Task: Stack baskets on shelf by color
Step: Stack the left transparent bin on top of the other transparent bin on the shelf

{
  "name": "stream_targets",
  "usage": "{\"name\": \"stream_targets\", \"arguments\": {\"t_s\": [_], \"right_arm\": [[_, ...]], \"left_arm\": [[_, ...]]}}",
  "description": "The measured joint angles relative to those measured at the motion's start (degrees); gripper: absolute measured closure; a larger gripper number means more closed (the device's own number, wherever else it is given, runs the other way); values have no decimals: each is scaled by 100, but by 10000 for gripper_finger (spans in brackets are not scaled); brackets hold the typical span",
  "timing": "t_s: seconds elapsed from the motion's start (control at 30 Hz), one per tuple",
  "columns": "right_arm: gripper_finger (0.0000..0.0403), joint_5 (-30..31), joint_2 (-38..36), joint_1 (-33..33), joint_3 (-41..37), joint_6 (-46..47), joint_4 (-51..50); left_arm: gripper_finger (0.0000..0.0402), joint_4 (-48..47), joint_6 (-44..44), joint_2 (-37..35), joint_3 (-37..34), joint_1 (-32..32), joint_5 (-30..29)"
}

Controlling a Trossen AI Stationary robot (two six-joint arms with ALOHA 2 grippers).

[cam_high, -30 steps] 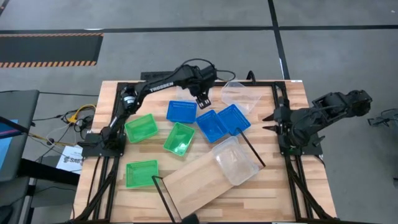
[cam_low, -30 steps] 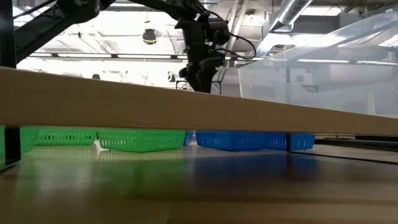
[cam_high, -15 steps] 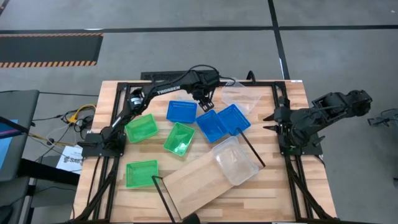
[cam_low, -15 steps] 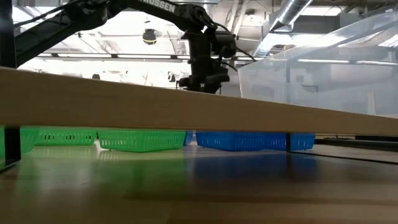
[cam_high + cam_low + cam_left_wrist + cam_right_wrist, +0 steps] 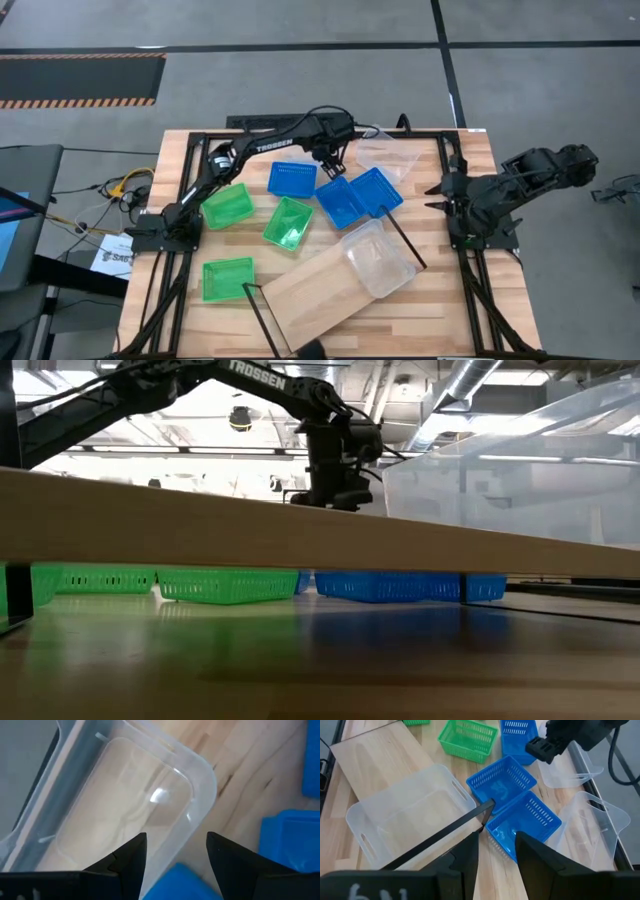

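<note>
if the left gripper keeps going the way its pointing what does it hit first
Most likely the clear translucent plastic basket at the table's far edge: the left gripper has its open fingers framing that basket's rounded corner. A bright blue basket sits very close below, so depth is uncertain.

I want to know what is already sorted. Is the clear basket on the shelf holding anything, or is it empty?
Empty. The clear basket rests on one end of the shelf, and the right wrist view shows only its bare bottom, nothing stacked inside.
</note>
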Motion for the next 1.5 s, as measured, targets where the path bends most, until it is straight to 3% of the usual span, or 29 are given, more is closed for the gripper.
{"name": "stream_targets", "arguments": {"t_s": [0.57, 0.67, 0.77, 0.83, 1.0, 1.23, 1.5], "right_arm": [[253, 0, -90, 0, 0, 19, -58], [257, 0, -90, 0, 0, 28, -93], [261, -2, -89, 0, 0, 48, -96], [263, -2, -87, 0, 0, 48, -104], [266, -2, -92, 0, 0, 48, -119], [269, -2, -92, 0, 0, 46, -118], [270, 123, -215, 0, 2, 145, -138]], "left_arm": [[239, -131, -70, 288, -2, 30, 58], [288, -175, -70, 304, -2, 71, -71], [366, -175, -45, 339, 4, 102, 162], [389, -122, -68, 346, 4, 95, 265], [399, -180, -129, 339, 5, 109, 90], [401, -599, -189, 326, 655, 120, 40], [402, -1014, 91, -635, 646, -35, 188]]}}
